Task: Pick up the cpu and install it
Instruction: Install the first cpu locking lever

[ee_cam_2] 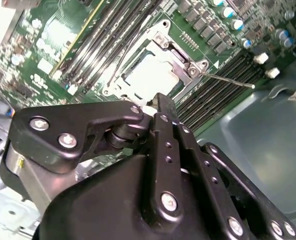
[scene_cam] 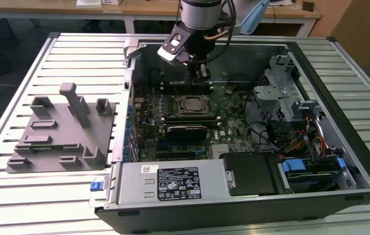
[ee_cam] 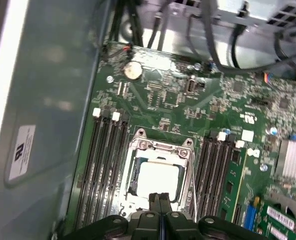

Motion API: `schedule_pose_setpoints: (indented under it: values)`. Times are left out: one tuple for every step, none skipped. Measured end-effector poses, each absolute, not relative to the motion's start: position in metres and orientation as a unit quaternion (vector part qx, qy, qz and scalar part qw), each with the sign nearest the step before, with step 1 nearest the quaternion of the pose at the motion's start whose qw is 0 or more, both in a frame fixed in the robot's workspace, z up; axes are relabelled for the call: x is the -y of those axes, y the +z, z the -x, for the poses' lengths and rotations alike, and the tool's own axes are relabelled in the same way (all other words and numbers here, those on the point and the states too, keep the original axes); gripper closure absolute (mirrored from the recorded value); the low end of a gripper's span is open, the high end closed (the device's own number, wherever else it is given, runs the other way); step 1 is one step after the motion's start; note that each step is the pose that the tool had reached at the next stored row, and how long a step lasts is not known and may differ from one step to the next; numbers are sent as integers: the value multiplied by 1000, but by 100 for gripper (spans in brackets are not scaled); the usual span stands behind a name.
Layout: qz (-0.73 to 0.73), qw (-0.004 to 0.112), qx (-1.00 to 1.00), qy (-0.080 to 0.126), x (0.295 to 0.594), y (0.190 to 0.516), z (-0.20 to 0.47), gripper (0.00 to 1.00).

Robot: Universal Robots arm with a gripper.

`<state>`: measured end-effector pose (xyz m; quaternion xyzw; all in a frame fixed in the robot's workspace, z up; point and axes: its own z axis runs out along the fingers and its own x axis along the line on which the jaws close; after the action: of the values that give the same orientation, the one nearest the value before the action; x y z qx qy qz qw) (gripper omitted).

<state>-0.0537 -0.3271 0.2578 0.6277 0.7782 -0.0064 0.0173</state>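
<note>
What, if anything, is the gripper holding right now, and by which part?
Nothing is held. The gripper has its fingers pressed together with nothing between them, above the cpu, which lies in its socket on the motherboard.

You have a big table with a top made of pale metal strips that run side by side, with thin dark gaps between them. Two things sit right on it. On the exterior view's left sits a grey plastic block with tall posts sticking up and little slots in it. Just beside it, on the exterior view's right, lies an open computer case, flat on its side, so you look straight down into it. The case covers most of that half of the table.
</note>
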Motion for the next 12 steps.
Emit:
schedule_pose_setpoints:
  values:
    - [-621,17,-784,-6,327,258,54,89]
    - [-614,17,-789,-6,327,258,54,89]
    - [-606,18,-795,-6,327,258,54,89]
    - [-599,18,-800,-6,327,258,54,89]
    - [-592,18,-806,-6,327,257,54,89]
    - [-584,18,-811,-5,327,257,54,89]
    - [-577,18,-816,-5,327,257,54,89]
    - [-569,18,-822,-5,327,257,54,89]
    - [-562,18,-827,-5,327,257,54,89]
    - [-554,18,-832,-5,327,257,54,89]
    - [-547,18,-837,-5,327,257,54,89]
    - [-539,18,-842,-4,327,257,54,89]
